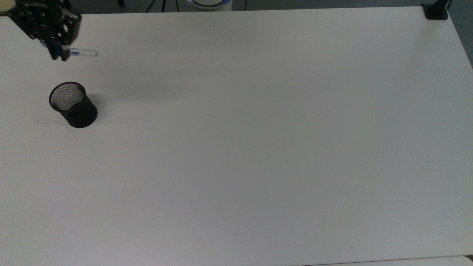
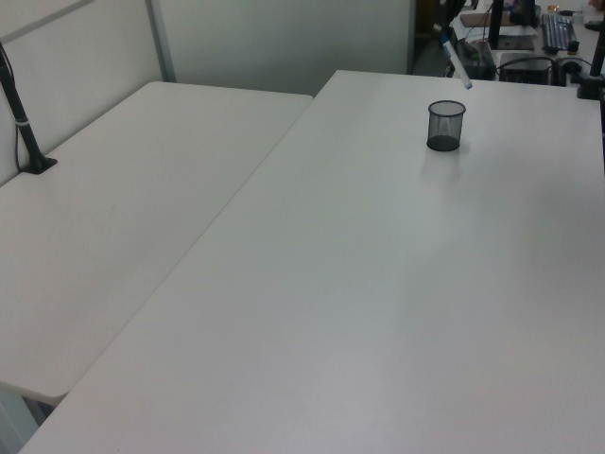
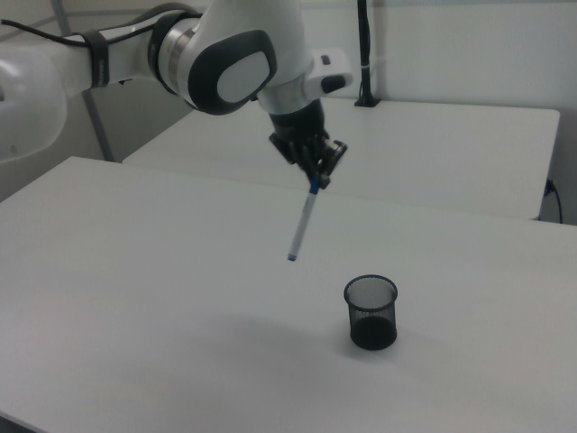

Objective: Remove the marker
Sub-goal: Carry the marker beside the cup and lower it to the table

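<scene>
The marker point(image 3: 303, 224), a slim white barrel with a blue cap, hangs tilted in the air, fully out of the black mesh cup point(image 3: 370, 312). My gripper point(image 3: 315, 179) is shut on its capped upper end. In the top view the gripper point(image 1: 58, 53) sits at the upper left corner with the marker point(image 1: 83, 53) sticking out to the top view's right, well behind the cup point(image 1: 73, 105). In the left view the marker point(image 2: 456, 61) hangs above and behind the cup point(image 2: 445, 125).
The white table point(image 1: 258, 140) carries the mesh cup alone. A black clamp mount point(image 1: 435, 11) sits at the top view's far right corner. A second white table point(image 2: 123, 199) stands on the left view's left, with a black post point(image 2: 24, 123) on it.
</scene>
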`<state>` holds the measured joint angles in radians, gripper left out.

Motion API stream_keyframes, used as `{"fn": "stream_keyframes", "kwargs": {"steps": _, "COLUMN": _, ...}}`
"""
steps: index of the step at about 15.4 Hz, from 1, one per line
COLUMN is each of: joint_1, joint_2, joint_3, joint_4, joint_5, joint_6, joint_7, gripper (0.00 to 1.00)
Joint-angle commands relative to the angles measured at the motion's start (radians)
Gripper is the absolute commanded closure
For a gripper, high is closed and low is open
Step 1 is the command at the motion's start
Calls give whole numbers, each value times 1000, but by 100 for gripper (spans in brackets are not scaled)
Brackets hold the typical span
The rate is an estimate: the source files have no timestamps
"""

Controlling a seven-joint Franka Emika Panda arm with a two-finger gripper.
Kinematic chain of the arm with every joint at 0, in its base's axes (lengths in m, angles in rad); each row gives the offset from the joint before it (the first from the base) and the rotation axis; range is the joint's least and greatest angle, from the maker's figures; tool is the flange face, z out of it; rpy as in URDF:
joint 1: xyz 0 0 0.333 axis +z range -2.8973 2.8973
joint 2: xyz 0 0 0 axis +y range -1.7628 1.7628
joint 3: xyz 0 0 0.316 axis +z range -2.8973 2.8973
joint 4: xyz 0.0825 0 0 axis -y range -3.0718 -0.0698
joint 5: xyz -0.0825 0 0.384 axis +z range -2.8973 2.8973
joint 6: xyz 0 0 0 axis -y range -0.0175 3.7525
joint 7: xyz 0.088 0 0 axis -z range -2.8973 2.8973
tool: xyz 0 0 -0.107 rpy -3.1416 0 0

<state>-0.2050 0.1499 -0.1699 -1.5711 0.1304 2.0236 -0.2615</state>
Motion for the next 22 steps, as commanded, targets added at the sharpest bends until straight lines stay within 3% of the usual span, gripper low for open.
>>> {"fn": "stream_keyframes", "kwargs": {"steps": 1, "joint_1": 75, "joint_2": 109, "joint_3": 4, "joint_4": -20, "joint_5": -6, "joint_6": -11, "joint_7": 1, "gripper": 100}}
{"fn": "stream_keyframes", "kwargs": {"steps": 6, "joint_1": 124, "joint_2": 250, "joint_3": 4, "joint_4": -32, "joint_5": -92, "joint_6": 13, "joint_7": 11, "gripper": 100}}
{"fn": "stream_keyframes", "kwargs": {"steps": 14, "joint_1": 134, "joint_2": 332, "joint_3": 6, "joint_4": -72, "joint_5": -121, "joint_6": 223, "joint_7": 108, "gripper": 97}}
{"fn": "stream_keyframes", "kwargs": {"steps": 15, "joint_1": 138, "joint_2": 339, "joint_3": 6, "joint_4": -75, "joint_5": -123, "joint_6": 240, "joint_7": 111, "gripper": 89}}
{"fn": "stream_keyframes", "kwargs": {"steps": 17, "joint_1": 151, "joint_2": 353, "joint_3": 7, "joint_4": -83, "joint_5": -123, "joint_6": 268, "joint_7": 114, "gripper": 50}}
{"fn": "stream_keyframes", "kwargs": {"steps": 18, "joint_1": 153, "joint_2": 356, "joint_3": 7, "joint_4": -84, "joint_5": -123, "joint_6": 277, "joint_7": 116, "gripper": 39}}
{"fn": "stream_keyframes", "kwargs": {"steps": 22, "joint_1": 153, "joint_2": 353, "joint_3": 7, "joint_4": -80, "joint_5": -121, "joint_6": 274, "joint_7": 116, "gripper": 27}}
